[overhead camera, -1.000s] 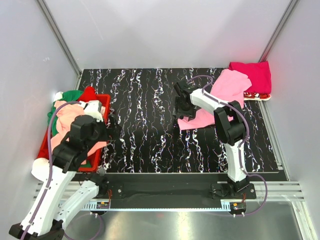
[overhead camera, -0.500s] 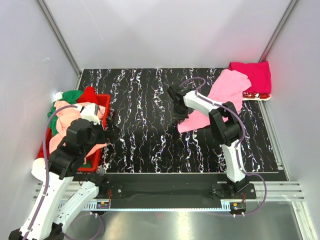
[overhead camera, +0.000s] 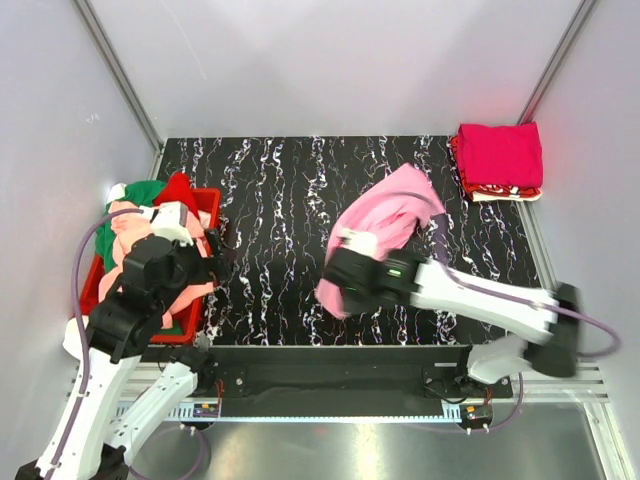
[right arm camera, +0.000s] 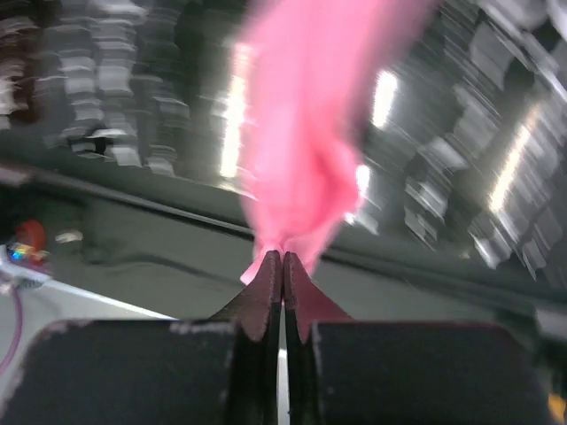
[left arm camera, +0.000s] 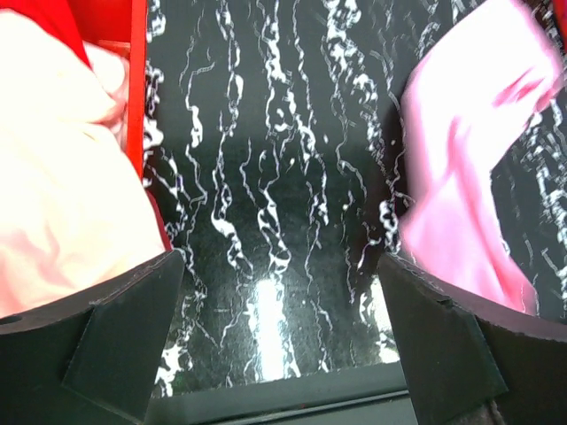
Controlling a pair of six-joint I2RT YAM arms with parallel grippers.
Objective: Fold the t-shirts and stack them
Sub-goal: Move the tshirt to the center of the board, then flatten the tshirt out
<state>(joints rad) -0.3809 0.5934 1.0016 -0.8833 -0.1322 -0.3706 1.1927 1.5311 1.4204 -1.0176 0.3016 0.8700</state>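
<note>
**A:** Over the bench, seen from above, why does the pink shirt hang in one long drape?

**B:** The right end effector has one edge pinched near the front middle. I'd judge the shirt is meant for open bench, where it can be spread for folding. The folded stack sits in the far right corner, well apart and out of the way.

**A:** And the left end effector?

**B:** It's just beside the red crate, probably placed to help or to fetch.

**A:** Counts?

**B:** One shirt lifted, and one stack with magenta on top; I can't count the layers below. In the crate there's a green shirt, a red shirt and a pale pink shirt. A white bundle lies at the crate's near corner.

**A:** The left wrist view?

**B:** The fingers are spread wide and hold nothing. The crate is on one side and the pink shirt on the other.

**A:** The right wrist?

**B:** It's blurred, but the tips are pressed together on a fold of pink cloth.
</note>
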